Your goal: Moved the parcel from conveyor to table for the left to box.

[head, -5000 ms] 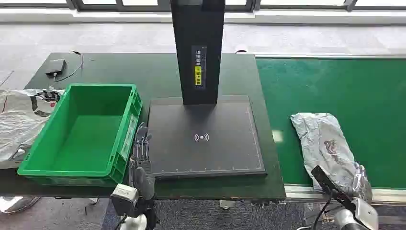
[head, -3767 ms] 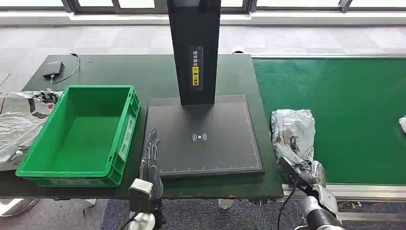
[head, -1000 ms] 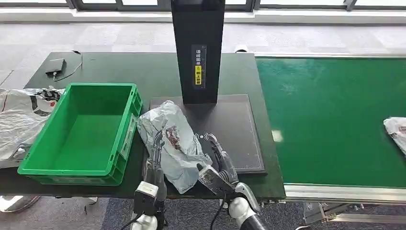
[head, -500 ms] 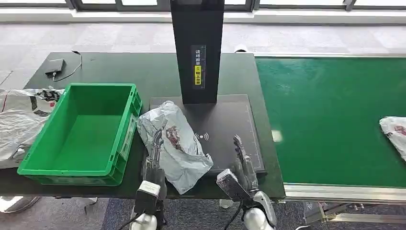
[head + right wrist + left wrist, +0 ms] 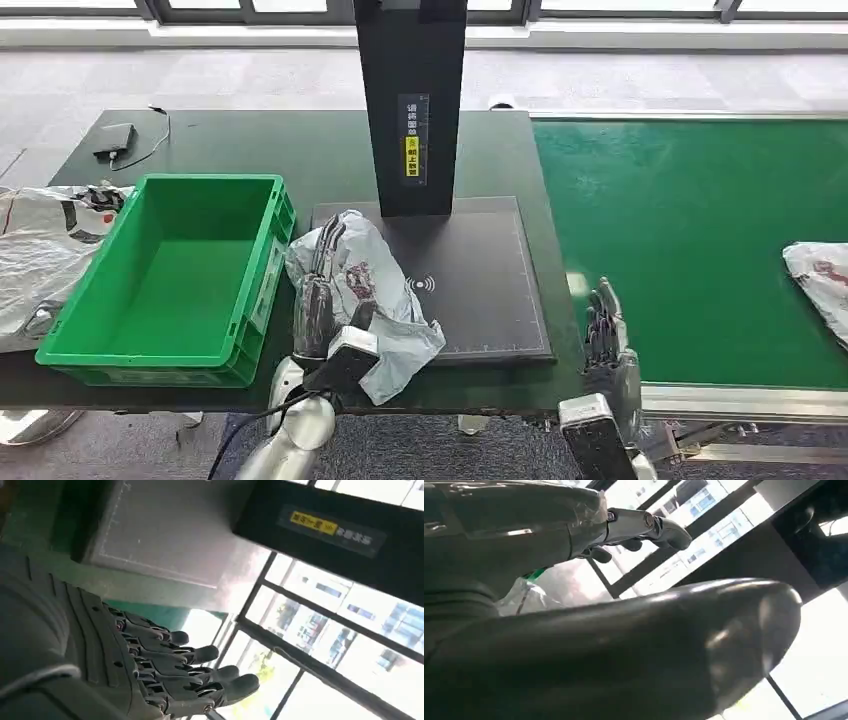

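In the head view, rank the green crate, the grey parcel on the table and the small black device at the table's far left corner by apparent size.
1. green crate
2. grey parcel, partly covered by the left hand
3. small black device, though it lies farther from the camera

The left arm comes up from below, its wrist turned inward; the left hand (image 5: 318,290) is held edge-on with its fingers (image 5: 322,252) stretched forward and close together, tilted upward above the parcel; in the left wrist view the thick thumb (image 5: 664,645) crosses the foreground and the darker fingers (image 5: 644,527) reach out straight beyond it, gripping nothing; the right arm rises at the lower right; the right hand (image 5: 606,340) points forward, fingers extended and slightly apart, holding nothing; the right wrist view shows its fingers (image 5: 195,675) spread.
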